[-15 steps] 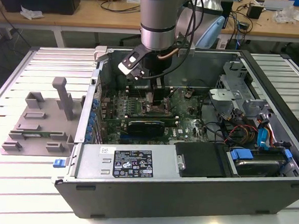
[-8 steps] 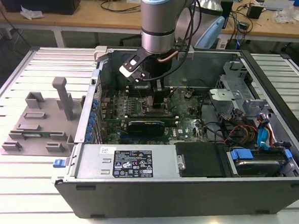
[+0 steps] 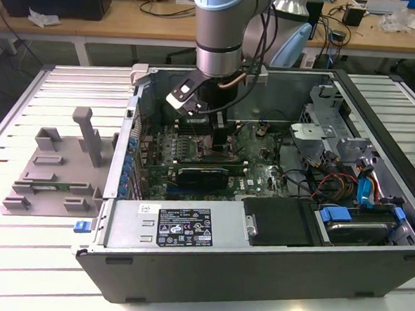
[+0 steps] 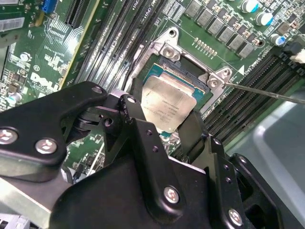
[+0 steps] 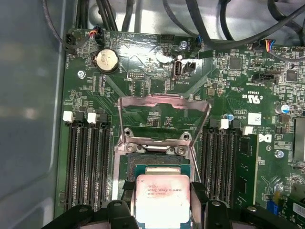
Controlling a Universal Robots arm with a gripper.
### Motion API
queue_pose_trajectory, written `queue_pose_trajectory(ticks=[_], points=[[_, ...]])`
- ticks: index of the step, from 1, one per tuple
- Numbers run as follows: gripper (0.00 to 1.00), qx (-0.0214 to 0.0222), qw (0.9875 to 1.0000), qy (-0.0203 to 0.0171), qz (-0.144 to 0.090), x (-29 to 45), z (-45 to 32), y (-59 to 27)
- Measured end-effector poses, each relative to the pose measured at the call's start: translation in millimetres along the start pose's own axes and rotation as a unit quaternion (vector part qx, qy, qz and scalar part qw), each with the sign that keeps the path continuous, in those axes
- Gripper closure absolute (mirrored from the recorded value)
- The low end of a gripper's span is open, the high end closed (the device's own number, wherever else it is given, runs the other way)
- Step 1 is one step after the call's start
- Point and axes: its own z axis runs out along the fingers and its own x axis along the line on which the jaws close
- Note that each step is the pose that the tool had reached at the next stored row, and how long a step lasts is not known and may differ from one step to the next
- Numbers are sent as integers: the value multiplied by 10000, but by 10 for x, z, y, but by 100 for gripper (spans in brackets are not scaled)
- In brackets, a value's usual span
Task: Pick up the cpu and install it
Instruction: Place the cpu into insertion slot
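While the arm hangs down into the open computer case [image 3: 256,275], I've got the gripper [image 3: 221,144] low over the middle of the motherboard [image 3: 255,176], just behind the long black card [image 3: 203,173] in the exterior view. The jaws are about half open, gripping the cpu [image 4: 167,107]. In the second wrist view one black finger [image 4: 190,131] presses against one edge of the chip, and its partner is on the opposite edge.

The silvery top of the cpu faces up, and in both wrist views it sits right over the socket [image 5: 155,164]. A blue-green rim of the chip's own board peeks out beyond the silvery top's far edge. I can't tell from here whether the chip is touching the socket bed or is a hair above it.

The metal socket frame [image 5: 164,101] is flipped up and open, standing clear beyond the socket. The thin latch lever [image 4: 267,92] is swung out to one side. Memory slots [image 5: 88,162] run along both flanks of the socket, and the coin battery [image 5: 106,61] sits farther up the board.

Outside the case, on the exterior view's left, a grey fixture [image 3: 52,167] rests on the slatted table [image 3: 18,257], well apart from the arm.
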Motion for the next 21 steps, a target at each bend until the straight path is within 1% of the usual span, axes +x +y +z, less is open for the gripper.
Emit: queue_pose_trajectory(ticks=[1, 5, 9, 16, 19, 21], points=[[45, 1, 10000, -13, -1, 4, 21, 0], [45, 1, 10000, -23, -1, 13, 79, -2], [45, 0, 10000, -22, 2, 40, 91, -1], [45, 5, 10000, -26, 63, 44, 121, -2], [45, 3, 10000, -15, 66, 52, 130, -2], [45, 4, 10000, -14, 70, 54, 138, -3]])
